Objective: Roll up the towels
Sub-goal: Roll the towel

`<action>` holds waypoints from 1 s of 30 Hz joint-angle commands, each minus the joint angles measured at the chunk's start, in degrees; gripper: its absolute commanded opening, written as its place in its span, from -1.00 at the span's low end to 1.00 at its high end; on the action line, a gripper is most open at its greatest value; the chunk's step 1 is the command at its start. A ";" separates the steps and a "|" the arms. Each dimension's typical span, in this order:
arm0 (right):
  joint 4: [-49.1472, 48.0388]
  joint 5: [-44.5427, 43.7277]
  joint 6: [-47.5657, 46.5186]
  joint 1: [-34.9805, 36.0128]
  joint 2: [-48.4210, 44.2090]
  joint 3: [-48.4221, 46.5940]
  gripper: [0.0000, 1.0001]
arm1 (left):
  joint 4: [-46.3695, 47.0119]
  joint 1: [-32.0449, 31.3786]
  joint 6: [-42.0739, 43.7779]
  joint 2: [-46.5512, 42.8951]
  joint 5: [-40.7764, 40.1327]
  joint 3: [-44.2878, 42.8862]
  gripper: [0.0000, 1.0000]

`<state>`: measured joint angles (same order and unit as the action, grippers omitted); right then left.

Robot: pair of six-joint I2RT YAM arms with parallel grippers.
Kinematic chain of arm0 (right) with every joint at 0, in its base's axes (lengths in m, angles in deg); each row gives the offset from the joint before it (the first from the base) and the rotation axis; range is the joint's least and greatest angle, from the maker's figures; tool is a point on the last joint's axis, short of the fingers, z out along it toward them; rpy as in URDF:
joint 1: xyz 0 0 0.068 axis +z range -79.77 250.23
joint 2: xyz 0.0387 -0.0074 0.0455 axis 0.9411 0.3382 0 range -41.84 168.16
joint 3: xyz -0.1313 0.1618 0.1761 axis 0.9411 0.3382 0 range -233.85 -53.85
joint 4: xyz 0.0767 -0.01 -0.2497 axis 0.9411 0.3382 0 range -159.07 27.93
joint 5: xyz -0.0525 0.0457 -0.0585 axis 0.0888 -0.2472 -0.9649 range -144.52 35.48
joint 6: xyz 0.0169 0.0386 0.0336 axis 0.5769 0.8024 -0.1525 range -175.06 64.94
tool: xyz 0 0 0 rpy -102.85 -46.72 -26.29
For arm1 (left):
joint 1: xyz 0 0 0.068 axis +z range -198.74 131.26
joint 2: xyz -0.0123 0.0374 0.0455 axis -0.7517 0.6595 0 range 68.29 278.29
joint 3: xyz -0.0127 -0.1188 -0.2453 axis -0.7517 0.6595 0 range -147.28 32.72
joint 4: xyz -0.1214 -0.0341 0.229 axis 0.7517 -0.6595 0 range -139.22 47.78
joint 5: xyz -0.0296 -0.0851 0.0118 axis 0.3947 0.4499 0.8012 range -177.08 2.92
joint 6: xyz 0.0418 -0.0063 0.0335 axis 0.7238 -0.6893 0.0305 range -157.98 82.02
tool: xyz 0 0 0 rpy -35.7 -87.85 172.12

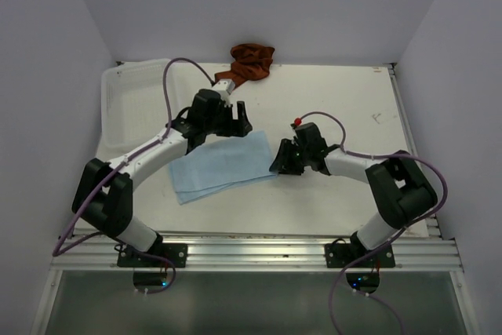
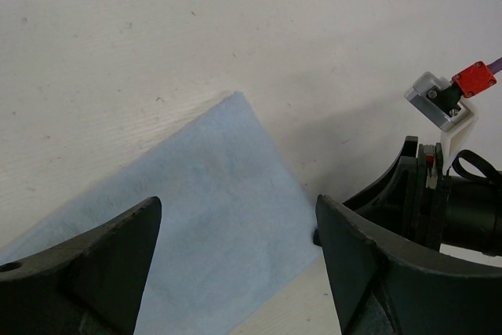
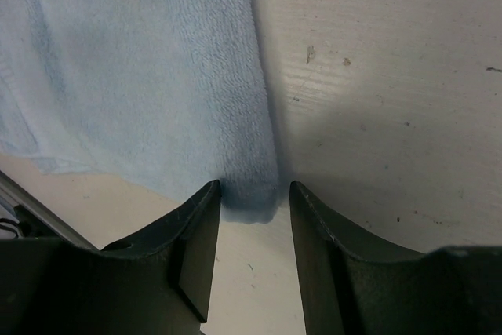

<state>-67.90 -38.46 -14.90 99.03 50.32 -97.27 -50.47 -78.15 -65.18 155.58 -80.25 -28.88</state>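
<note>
A light blue towel (image 1: 223, 164) lies folded flat on the table, left of centre. My left gripper (image 1: 235, 125) is open and hovers over the towel's far right corner, which shows between its wide-apart fingers in the left wrist view (image 2: 204, 217). My right gripper (image 1: 278, 164) is open and low at the towel's near right corner. In the right wrist view that corner (image 3: 251, 202) sits just between its fingertips (image 3: 202, 217), and I cannot tell if they touch it. A rust-orange towel (image 1: 252, 62) lies crumpled at the table's back edge.
A white tray (image 1: 125, 100) stands at the back left. The white table (image 1: 353, 100) is walled on three sides. The right gripper's body (image 2: 439, 202), with a red-tagged part, is close beside the left gripper's right finger.
</note>
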 commanded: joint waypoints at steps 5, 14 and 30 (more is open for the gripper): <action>-5.04 1.96 0.80 -0.23 1.44 1.76 -0.33 | -0.53 -2.05 1.10 4.47 -1.20 -6.15 0.66; -6.97 -0.40 0.27 -0.32 -1.45 6.49 -1.00 | -3.34 -6.36 0.84 12.11 -3.05 -12.12 0.63; -14.70 -7.44 3.70 -0.23 -12.08 19.42 -1.00 | -12.57 -16.38 -1.45 26.09 -14.12 -26.10 0.52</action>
<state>-82.44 -41.37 -11.31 99.03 40.83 -79.92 -61.73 -93.42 -65.51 180.15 -91.75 -50.50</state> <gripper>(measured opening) 0.015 0.766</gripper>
